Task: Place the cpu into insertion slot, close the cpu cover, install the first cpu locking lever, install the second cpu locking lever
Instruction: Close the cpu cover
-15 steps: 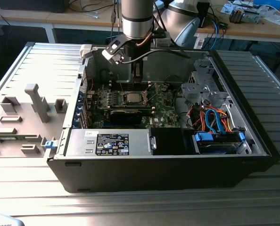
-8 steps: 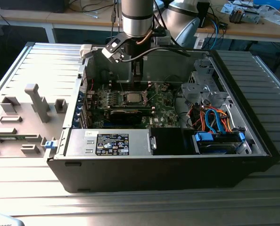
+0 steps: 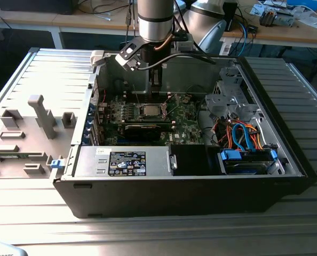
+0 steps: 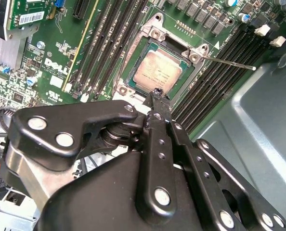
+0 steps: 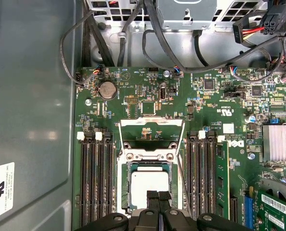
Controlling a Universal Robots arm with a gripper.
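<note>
The cpu point(image 5: 147, 186), a dull silver square, lies flat in the insertion slot point(image 5: 125, 192) on the green board; the exterior view shows the cpu point(image 3: 149, 111) mid-board. The cpu cover point(image 5: 151, 122) stands open, tilted back from the socket on its hinge side. A thin locking lever point(image 4: 229, 61) sticks out free beside the socket, and another lever wire point(image 5: 120, 139) runs along the cover's edge. My gripper point(image 5: 158, 196) is shut with nothing in it, its tips point(image 4: 156, 92) just above the socket edge nearest the case wall. In the exterior view my gripper point(image 3: 156, 95) hangs just behind the cpu.
Black memory slots point(image 5: 97, 183) flank the socket on both sides. The grey case wall point(image 5: 32, 120) is close by. Cables point(image 5: 172, 48) and a drive cage lie beyond the board. A labelled power-supply box point(image 3: 126, 161) and a blue drive bay point(image 3: 247, 159) line the case's front.
</note>
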